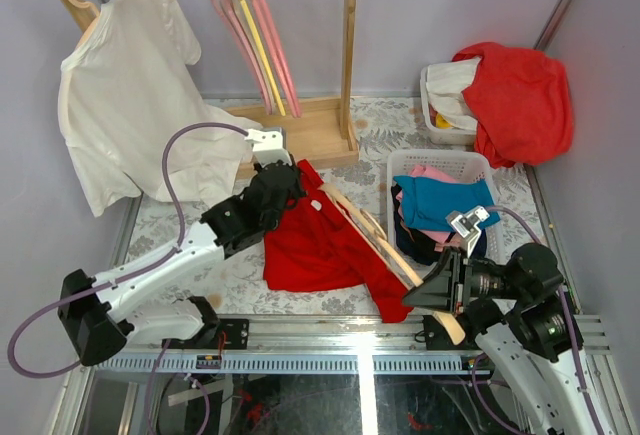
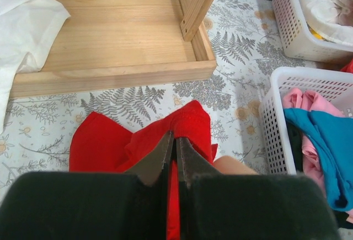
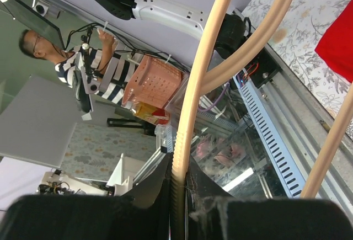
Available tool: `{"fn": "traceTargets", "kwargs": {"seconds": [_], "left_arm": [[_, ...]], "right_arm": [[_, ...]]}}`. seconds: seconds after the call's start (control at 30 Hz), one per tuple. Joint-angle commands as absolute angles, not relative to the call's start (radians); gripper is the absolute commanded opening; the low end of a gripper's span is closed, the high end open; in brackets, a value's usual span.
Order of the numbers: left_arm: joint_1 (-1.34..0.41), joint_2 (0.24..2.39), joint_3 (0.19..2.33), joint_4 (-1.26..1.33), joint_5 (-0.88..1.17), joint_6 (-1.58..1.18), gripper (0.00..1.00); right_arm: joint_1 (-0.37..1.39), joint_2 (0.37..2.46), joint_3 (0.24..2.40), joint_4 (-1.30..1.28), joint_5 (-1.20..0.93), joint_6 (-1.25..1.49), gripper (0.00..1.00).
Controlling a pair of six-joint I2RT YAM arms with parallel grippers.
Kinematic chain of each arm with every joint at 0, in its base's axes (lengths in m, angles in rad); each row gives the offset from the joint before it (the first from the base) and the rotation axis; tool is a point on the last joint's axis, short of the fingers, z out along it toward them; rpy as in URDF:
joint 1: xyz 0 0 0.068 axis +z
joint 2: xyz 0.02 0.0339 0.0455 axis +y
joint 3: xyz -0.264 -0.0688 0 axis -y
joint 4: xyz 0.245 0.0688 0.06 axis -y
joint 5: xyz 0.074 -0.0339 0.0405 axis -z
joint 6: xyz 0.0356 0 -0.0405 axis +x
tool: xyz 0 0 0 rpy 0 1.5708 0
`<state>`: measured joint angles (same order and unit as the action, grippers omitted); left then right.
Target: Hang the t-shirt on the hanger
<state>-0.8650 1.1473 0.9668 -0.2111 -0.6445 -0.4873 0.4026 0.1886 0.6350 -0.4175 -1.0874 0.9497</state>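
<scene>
The bright red t-shirt (image 1: pixel 320 240) lies bunched on the fern-print table, mid-frame. My left gripper (image 1: pixel 283 177) is shut on the shirt's upper edge; in the left wrist view the red cloth (image 2: pixel 185 121) is pinched between the jaws of my left gripper (image 2: pixel 175 135). The pale wooden hanger (image 1: pixel 375 235) slants from the shirt's top towards the lower right, partly inside the cloth. My right gripper (image 1: pixel 432 290) is shut on the hanger's lower end; in the right wrist view the hanger's ridged bar (image 3: pixel 196 85) runs up from the closed jaws of my right gripper (image 3: pixel 177 165).
A wooden rack base (image 1: pixel 310 130) stands behind the shirt, with a white t-shirt (image 1: pixel 130 95) and pink and yellow hangers (image 1: pixel 255 25) on its rail. A white basket (image 1: pixel 405 165) of folded clothes sits right of the shirt; a second bin (image 1: pixel 432 120) with a red-orange garment (image 1: pixel 520 100) is behind it.
</scene>
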Motion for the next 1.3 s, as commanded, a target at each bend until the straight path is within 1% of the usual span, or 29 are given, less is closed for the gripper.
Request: {"fn": "traceTargets", "kwargs": {"seconds": [0.0, 0.2, 0.37, 0.7, 0.87, 1.03, 1.27], "left_arm": [[-0.837, 1.181, 1.013, -0.094, -0.625, -0.461, 0.0], [-0.822, 1.208, 1.034, -0.072, -0.602, -0.454, 0.0], [-0.808, 1.223, 1.037, -0.075, -0.589, -0.453, 0.0], [-0.8, 1.215, 1.038, -0.095, -0.577, -0.458, 0.0], [-0.799, 1.197, 1.046, -0.1, -0.572, -0.456, 0.0], [-0.799, 1.191, 1.062, -0.11, -0.569, -0.452, 0.0], [-0.8, 1.183, 1.069, -0.118, -0.55, -0.453, 0.0]], "right_arm": [[0.424, 0.209, 0.662, -0.431, -1.205, 1.134, 0.0], [0.436, 0.234, 0.668, -0.433, -1.204, 1.124, 0.0], [0.445, 0.277, 0.757, -0.499, -1.179, 1.066, 0.0], [0.449, 0.319, 0.865, -0.557, -1.162, 1.015, 0.0], [0.448, 0.302, 0.793, -0.556, -1.157, 1.007, 0.0], [0.448, 0.281, 0.672, -0.424, -1.155, 1.086, 0.0], [0.449, 0.308, 0.628, -0.441, -1.133, 1.018, 0.0]]}}
